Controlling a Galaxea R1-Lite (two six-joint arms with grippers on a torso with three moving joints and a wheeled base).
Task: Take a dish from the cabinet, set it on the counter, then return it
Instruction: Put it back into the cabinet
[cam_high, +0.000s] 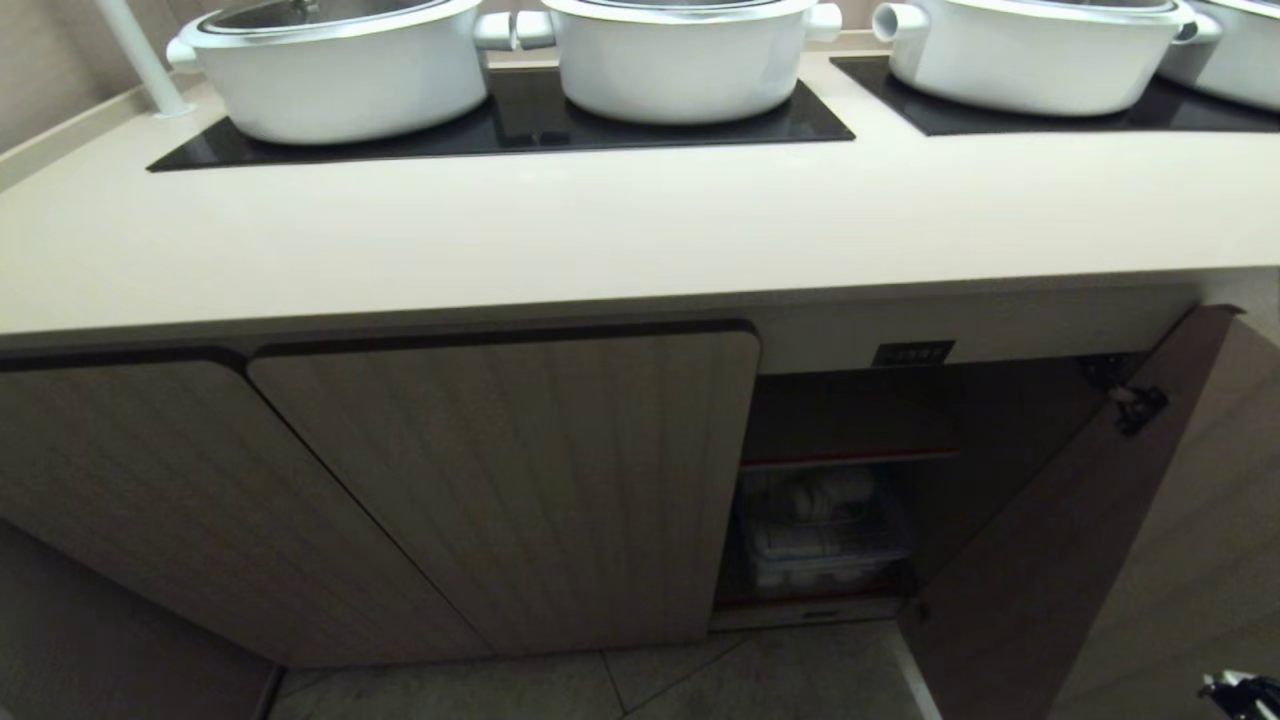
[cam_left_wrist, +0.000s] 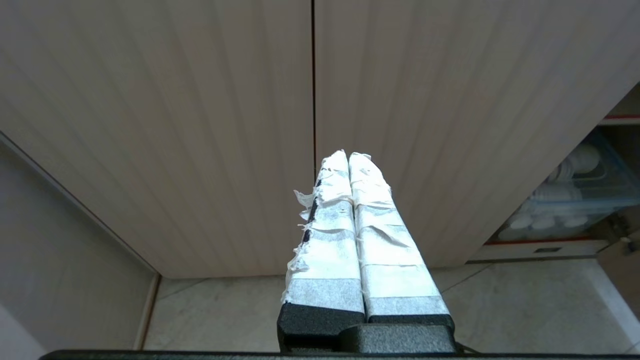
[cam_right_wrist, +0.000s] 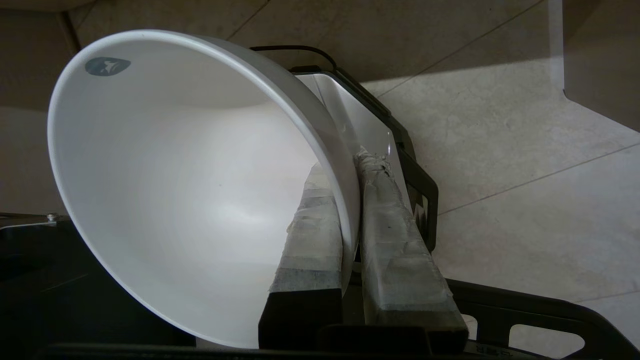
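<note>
The bench (cam_high: 600, 230) stretches beige and smooth across my head view, its front edge bare, with black cooktop panels (cam_high: 520, 125) set into it further back. Large white pots (cam_high: 340, 70) with steel lids stand on those panels in a row. A white pole (cam_high: 140, 60) rises at the far left corner by the wall.

Below the bench is the cabinet (cam_high: 500, 480), its ribbed beige doors rounded at the corners. The two doors on my left are closed; the door on my right (cam_high: 1080, 520) hangs wide open. A small black label (cam_high: 912, 353) sits above the opening. Inside, a red-edged shelf (cam_high: 850, 458) crosses the compartment, and under it stands a clear plastic bin (cam_high: 825, 530) of stacked white cups. The floor (cam_high: 700, 680) is pale stone tile.

My left pincer (cam_left_wrist: 348, 157) has its taped fingers pressed together on nothing, pointing at the seam between the two closed doors.

My right pincer (cam_right_wrist: 350, 165) is pinching the rim of the dish (cam_right_wrist: 190, 190), one taped finger inside the bowl and one outside. The dish is tilted on its side over the tiled floor, beside a dark part of my own base (cam_right_wrist: 525, 310), with a small grey mark near its rim.
</note>
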